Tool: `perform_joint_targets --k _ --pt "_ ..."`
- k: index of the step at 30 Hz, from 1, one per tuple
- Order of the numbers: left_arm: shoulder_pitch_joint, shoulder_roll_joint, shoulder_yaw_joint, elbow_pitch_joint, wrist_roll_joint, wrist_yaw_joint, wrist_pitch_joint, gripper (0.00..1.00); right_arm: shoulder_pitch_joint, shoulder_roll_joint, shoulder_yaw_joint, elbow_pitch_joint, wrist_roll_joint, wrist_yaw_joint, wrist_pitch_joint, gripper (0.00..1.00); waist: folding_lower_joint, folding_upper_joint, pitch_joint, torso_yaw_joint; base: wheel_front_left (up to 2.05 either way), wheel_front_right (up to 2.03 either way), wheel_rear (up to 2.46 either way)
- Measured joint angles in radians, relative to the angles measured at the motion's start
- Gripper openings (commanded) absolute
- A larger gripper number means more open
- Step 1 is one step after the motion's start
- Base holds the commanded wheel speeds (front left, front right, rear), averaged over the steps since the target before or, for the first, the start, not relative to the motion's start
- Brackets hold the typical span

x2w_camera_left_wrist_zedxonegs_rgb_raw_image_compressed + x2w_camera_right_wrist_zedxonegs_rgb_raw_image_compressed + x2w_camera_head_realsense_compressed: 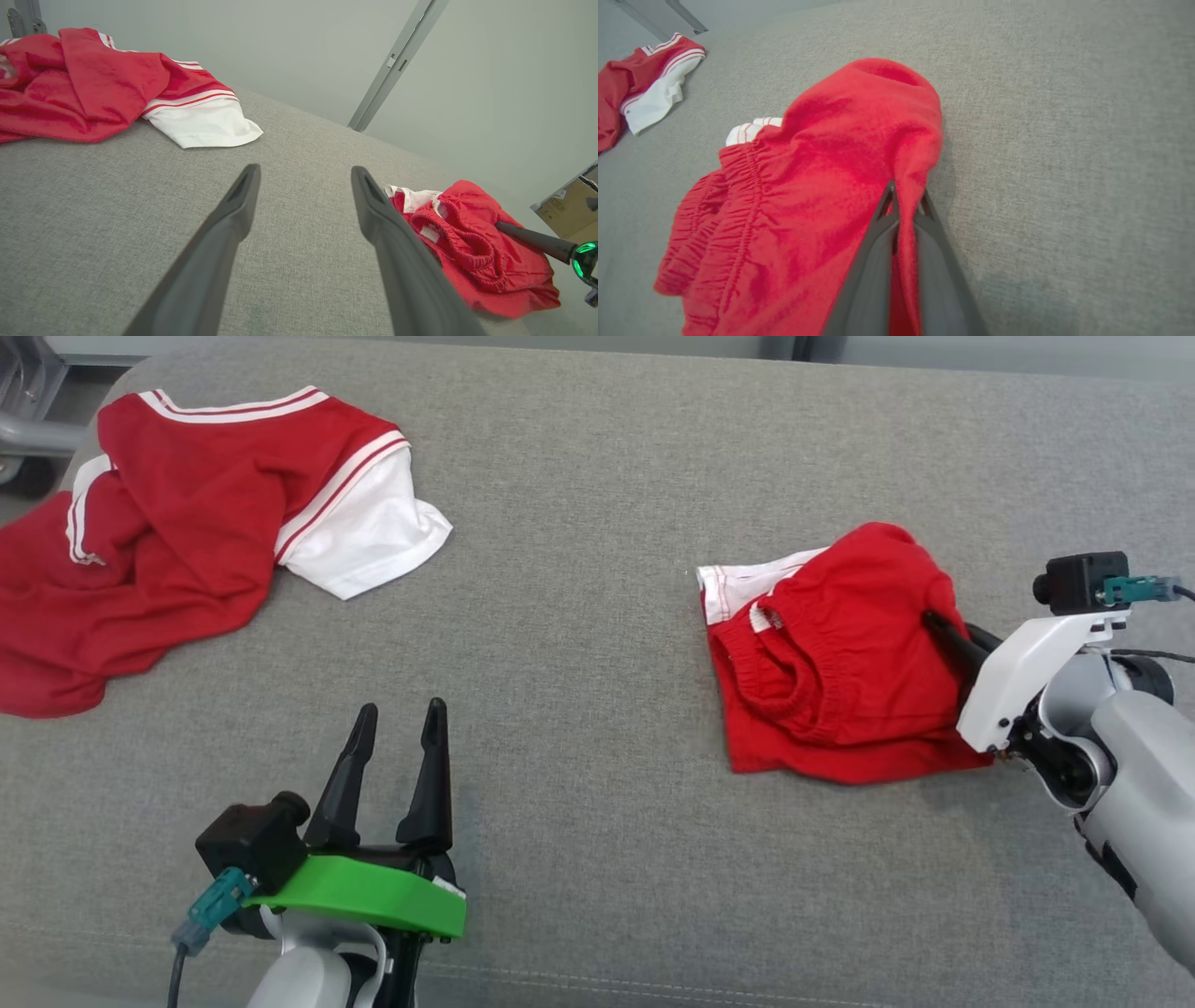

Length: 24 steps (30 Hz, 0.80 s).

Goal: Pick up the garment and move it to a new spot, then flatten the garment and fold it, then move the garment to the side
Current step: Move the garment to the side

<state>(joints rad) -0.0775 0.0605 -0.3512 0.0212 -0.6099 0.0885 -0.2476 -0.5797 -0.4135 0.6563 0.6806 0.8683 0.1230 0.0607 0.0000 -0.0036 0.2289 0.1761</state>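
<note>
My left gripper [402,707] had two long, dark, tapering fingers [432,775] rising from a bright green bracket [373,894]. A black camera block [250,835] was fixed to that bracket, with a teal connector [213,907] and a dark cable [175,980]. My right gripper [932,618] had a white bracket [1027,672] and a black camera [1083,581] with a teal plug [1134,589]. My left forearm [299,980] and right forearm [1144,775] were pale grey and rounded.
</note>
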Motion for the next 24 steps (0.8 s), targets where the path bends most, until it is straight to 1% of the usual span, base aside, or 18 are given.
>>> perform_joint_targets --k 9,10,11,17,24 --pt "-0.011 0.017 -0.006 -0.049 0.029 0.000 -0.001 1.00 -0.035 -0.103 0.002 0.015 -0.035 0.000 -0.009 0.00 0.0000 0.0000 0.011 -0.066 0.00 0.00 0.00" --pt "-0.011 0.017 -0.006 -0.049 0.029 0.000 -0.001 1.00 -0.035 -0.103 0.002 0.015 -0.035 0.000 -0.009 0.00 0.0000 0.0000 0.011 -0.066 0.00 0.00 0.00" --pt "-0.012 0.018 -0.009 -0.068 0.034 0.000 -0.001 1.00 -0.044 -0.126 0.002 0.018 -0.041 0.000 -0.009 0.00 0.0000 0.0000 0.014 -0.081 0.00 0.00 0.00" --pt "-0.027 0.023 -0.031 -0.111 0.062 0.000 0.001 1.00 -0.086 -0.197 -0.010 0.022 -0.062 0.000 -0.008 0.00 0.0000 0.0000 0.029 -0.128 0.00 0.00 0.00" --pt "-0.046 0.031 -0.046 -0.147 0.084 0.000 0.022 1.00 -0.158 -0.278 -0.034 0.028 -0.085 0.000 -0.008 0.00 0.0000 0.0000 0.073 -0.155 0.00 0.00 0.00"
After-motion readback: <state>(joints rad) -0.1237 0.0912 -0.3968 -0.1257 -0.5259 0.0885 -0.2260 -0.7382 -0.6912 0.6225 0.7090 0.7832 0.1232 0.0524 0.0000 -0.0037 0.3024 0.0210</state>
